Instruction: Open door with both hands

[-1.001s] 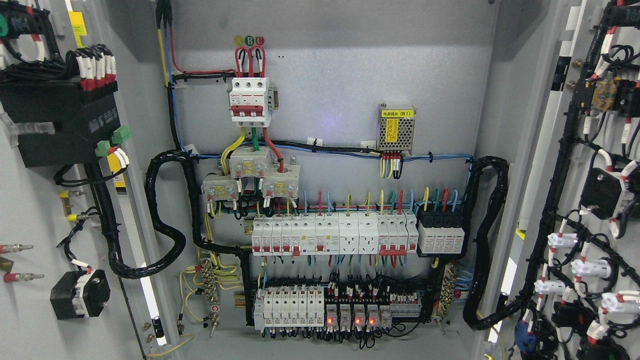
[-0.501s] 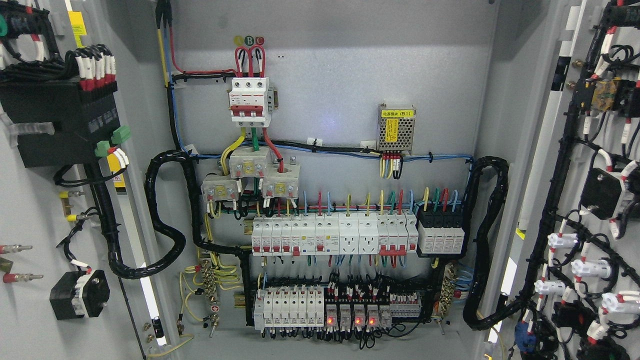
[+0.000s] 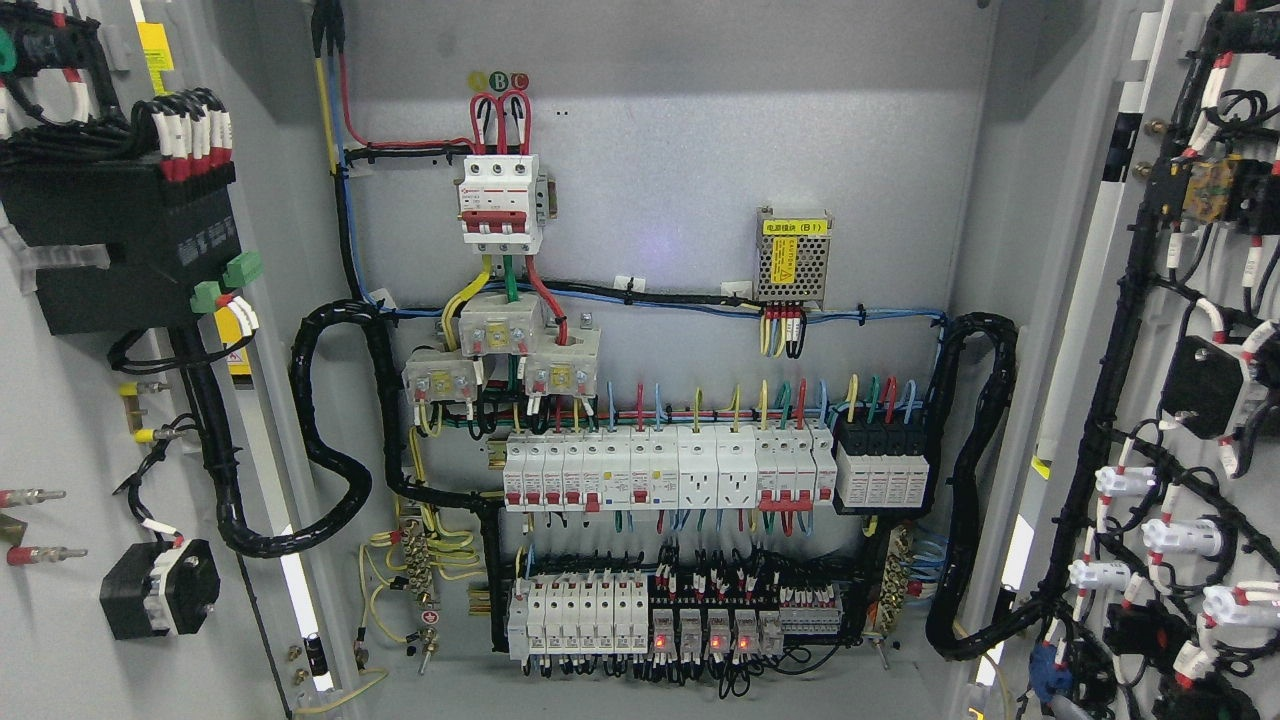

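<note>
A grey electrical cabinet fills the head view with both doors swung wide. The left door (image 3: 60, 600) shows its inner face with a black module (image 3: 120, 250) and wiring. The right door (image 3: 1110, 330) shows its inner face with a black cable bundle and white connectors (image 3: 1170, 535). Between them lies the back panel (image 3: 680, 160) with a red-and-white main breaker (image 3: 500, 200), a row of white breakers (image 3: 660, 470) and a lower row with red lit indicators (image 3: 700, 640). Neither of my hands nor any arm shows in the view.
Thick black cable loops hang at the left (image 3: 320, 440) and right (image 3: 975, 480) sides of the panel. A small power supply with a yellow label (image 3: 793, 257) is mounted at the upper right. Loose yellow wires (image 3: 385, 590) lie near the bottom left.
</note>
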Available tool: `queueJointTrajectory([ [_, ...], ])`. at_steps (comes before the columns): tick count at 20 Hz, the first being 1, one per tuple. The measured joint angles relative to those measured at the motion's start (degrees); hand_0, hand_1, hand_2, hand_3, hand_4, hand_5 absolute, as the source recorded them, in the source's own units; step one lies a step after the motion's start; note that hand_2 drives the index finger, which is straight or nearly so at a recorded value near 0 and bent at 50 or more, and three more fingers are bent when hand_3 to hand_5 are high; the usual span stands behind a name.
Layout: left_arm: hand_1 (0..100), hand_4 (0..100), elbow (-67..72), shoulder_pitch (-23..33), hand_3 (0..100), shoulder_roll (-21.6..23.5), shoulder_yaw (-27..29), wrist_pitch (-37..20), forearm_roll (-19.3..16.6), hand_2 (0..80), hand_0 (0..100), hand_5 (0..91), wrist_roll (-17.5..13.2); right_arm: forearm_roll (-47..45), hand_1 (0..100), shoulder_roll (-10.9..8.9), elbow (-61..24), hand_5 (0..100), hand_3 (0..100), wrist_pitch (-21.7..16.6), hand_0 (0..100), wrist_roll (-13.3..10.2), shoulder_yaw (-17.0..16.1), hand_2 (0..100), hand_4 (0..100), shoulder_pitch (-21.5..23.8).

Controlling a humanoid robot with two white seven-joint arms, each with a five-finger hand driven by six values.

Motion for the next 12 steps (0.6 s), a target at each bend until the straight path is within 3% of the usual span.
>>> queueJointTrajectory([
  [12,56,0,-0.86,1.25,0,-0.70,9.42,3.29,6.57,0.0,12,0.0,-2.89,-3.93,50,-1.13,-0.11,0,0,-0.10,0,0.30,-2.16,4,0,0.18],
])
